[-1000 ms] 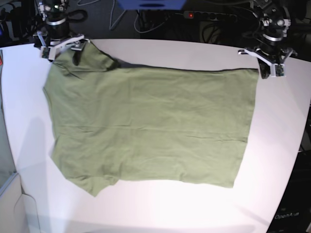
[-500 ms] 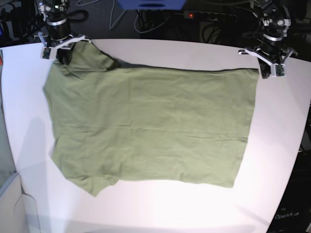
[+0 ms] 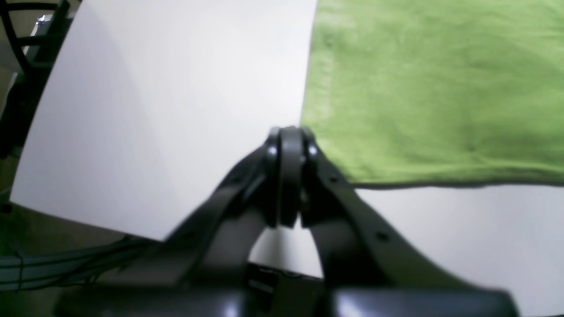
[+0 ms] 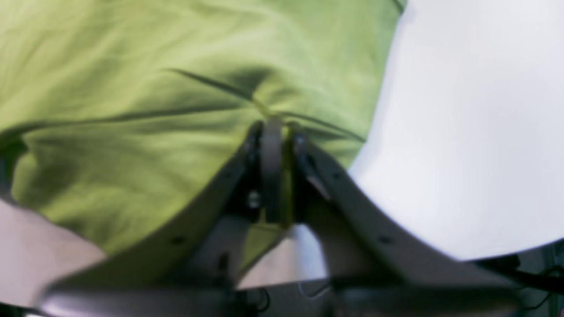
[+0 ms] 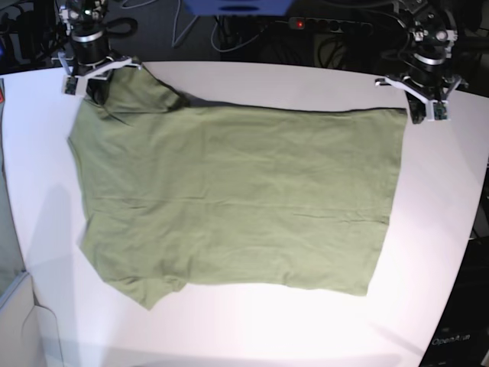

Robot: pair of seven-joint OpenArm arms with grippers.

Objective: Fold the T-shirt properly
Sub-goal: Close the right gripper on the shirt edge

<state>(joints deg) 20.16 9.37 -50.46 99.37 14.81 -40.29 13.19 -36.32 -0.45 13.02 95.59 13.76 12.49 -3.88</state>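
The olive-green T-shirt point(image 5: 237, 199) lies spread flat on the white table point(image 5: 267, 329), with its sleeves toward the left of the base view. My right gripper point(image 5: 95, 88) is at the far left sleeve, shut above the T-shirt point(image 4: 132, 110). In the right wrist view, green cloth shows beneath the fingertips of the right gripper point(image 4: 275, 125) and creases run across it. My left gripper point(image 5: 422, 115) is at the far right hem corner. The left wrist view shows the left gripper point(image 3: 288, 131) shut, its tips in the air beside the corner of the T-shirt point(image 3: 432, 88), with no cloth visible between them.
The table's curved far edge runs just behind both grippers. Beyond it hang dark cables and a power strip point(image 5: 328, 24). Bare white table surrounds the shirt on the near side and on the right point(image 5: 443, 229).
My right gripper, wide open over the sleeve a second ago, has closed above the cloth. The left gripper and the shirt's body have stayed in place.
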